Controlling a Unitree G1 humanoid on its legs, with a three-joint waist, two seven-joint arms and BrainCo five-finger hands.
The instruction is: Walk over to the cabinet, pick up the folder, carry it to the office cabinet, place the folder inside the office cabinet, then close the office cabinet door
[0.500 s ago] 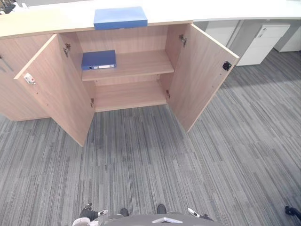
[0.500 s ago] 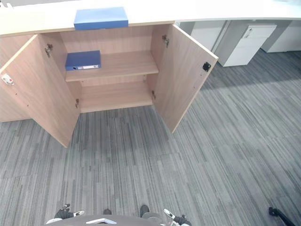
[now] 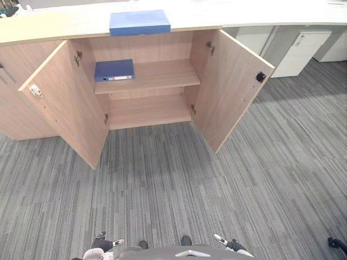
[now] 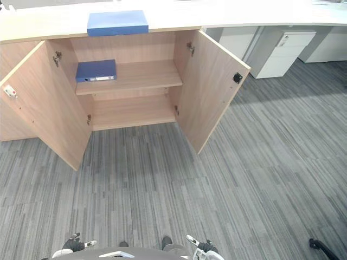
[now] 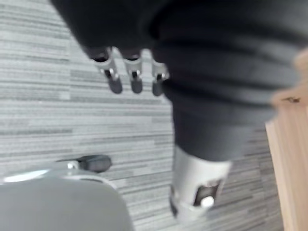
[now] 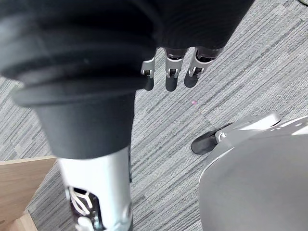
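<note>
Left eye view: blue folder (image 3: 139,22) lies flat on top of the open office cabinet (image 3: 230,86) at 12 o'clock; a blue binder (image 3: 114,70) lies on its upper shelf at 11 o'clock.
Right eye view: identical layout.
Left wrist view: left hand (image 5: 131,72) released, fingers straight over carpet (image 5: 48,106).
Right wrist view: right hand (image 6: 169,72) released, holding nothing.

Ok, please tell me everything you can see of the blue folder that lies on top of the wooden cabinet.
The blue folder lies flat and closed on the light wooden top of the cabinet, above the compartment whose two doors stand open. It is a thick, plain rectangle of even matte blue, with no label visible. Its long side runs along the top's front edge, which it seems to reach. Nothing lies on it, and only the cabinet top touches it.
</note>
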